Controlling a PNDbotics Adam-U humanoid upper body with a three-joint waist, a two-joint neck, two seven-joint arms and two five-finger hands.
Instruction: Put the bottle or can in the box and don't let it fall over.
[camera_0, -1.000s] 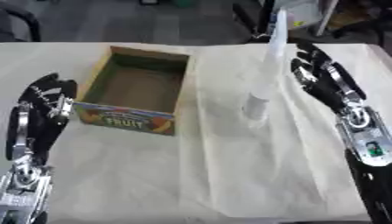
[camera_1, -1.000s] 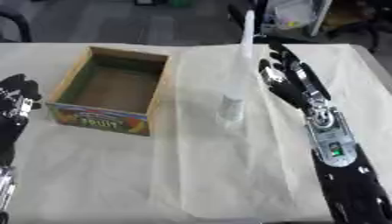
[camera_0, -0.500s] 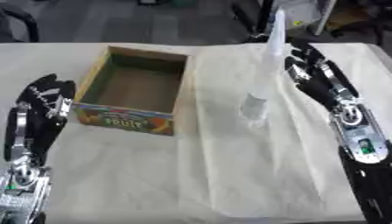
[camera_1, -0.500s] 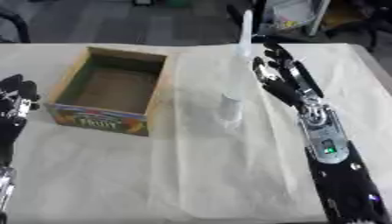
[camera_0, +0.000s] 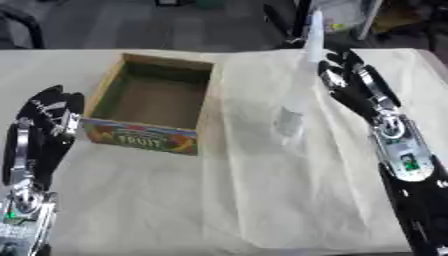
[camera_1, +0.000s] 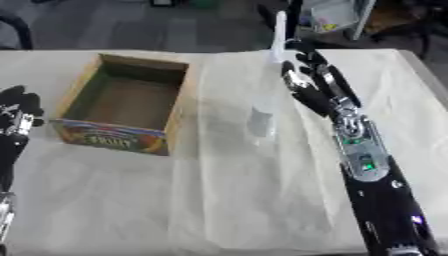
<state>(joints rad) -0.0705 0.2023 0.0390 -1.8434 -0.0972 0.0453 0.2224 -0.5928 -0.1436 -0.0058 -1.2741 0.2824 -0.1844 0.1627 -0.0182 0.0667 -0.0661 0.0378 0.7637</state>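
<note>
A small clear plastic bottle (camera_0: 290, 121) stood upright, left of the right hand (camera_0: 352, 90); to the left of the bottle, an open cardboard fruit box (camera_0: 150, 103).

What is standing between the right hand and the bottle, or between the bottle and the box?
Nothing visible. The bottle stands upright on the cloth, with the open right hand just beside it. Only bare cloth lies between the bottle and the open box.
</note>
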